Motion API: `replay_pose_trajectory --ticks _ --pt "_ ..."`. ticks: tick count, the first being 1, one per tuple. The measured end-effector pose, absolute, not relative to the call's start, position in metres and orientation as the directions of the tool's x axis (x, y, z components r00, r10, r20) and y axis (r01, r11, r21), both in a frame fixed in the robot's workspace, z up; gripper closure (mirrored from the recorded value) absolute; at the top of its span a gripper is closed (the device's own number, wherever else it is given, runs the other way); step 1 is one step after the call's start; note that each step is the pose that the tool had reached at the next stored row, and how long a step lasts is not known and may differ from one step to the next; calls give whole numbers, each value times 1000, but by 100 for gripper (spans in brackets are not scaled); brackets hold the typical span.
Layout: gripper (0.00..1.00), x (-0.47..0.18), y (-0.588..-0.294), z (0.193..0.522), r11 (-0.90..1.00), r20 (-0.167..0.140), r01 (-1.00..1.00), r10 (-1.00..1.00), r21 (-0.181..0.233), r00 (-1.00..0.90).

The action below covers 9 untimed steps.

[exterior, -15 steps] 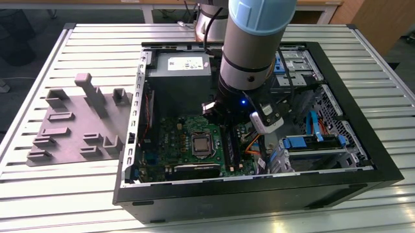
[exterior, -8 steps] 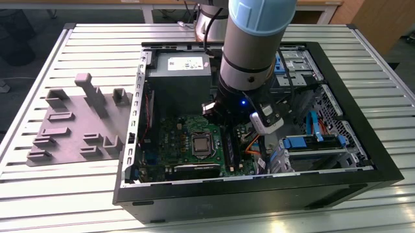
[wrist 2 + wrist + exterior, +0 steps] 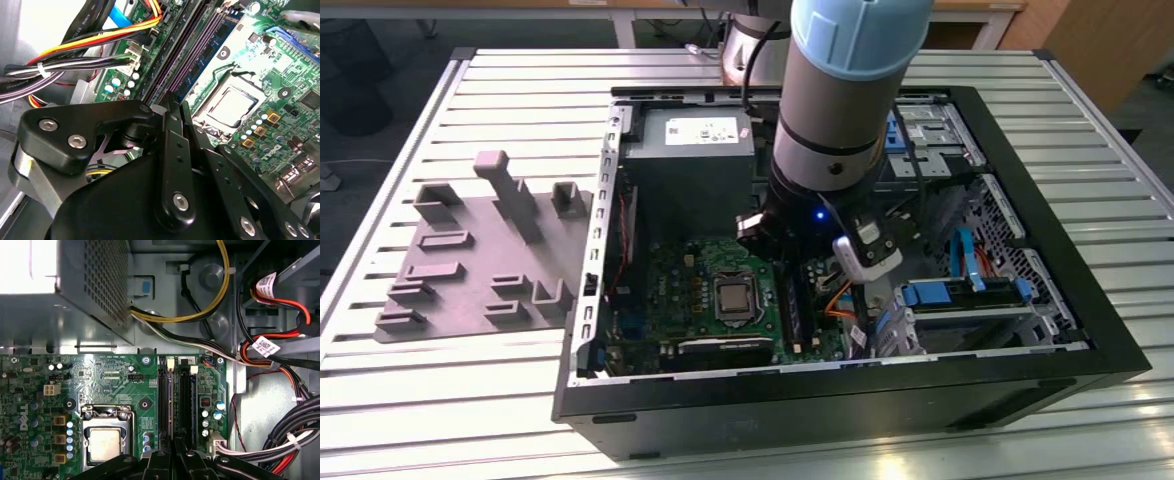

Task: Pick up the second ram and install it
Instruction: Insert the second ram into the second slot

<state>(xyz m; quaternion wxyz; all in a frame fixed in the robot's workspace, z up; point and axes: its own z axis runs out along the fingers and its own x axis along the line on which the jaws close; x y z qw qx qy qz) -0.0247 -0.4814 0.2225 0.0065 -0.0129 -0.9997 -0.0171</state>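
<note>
My gripper point(image 3: 174, 100) hangs low inside the open computer case point(image 3: 1067, 330), right over the black memory slots point(image 3: 186, 400) of the green motherboard point(image 3: 680, 270). Its two black fingers are pressed together. The second ram point(image 3: 207, 50), a thin blue stick with dark chips, stands on edge along the slot nearest the processor socket point(image 3: 230, 105) and runs straight out from between the fingertips. In the first wrist view the gripper point(image 3: 175, 442) sits at the near end of the slots, and the stick is too thin to make out there.
Bundled power cables point(image 3: 280, 440) and orange-red data cables point(image 3: 280, 347) run beside the slots. The grey power supply box point(image 3: 694, 160) fills the case's far corner. Blue drive clips point(image 3: 941, 293) sit toward the exterior view's right. A grey parts fixture point(image 3: 487, 250) lies on the slatted table outside.
</note>
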Motion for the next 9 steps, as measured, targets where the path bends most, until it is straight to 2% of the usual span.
replay_pose_trajectory --ticks 9 --pt "86 -25 -481 220 999 13 27 26 34 -1000"
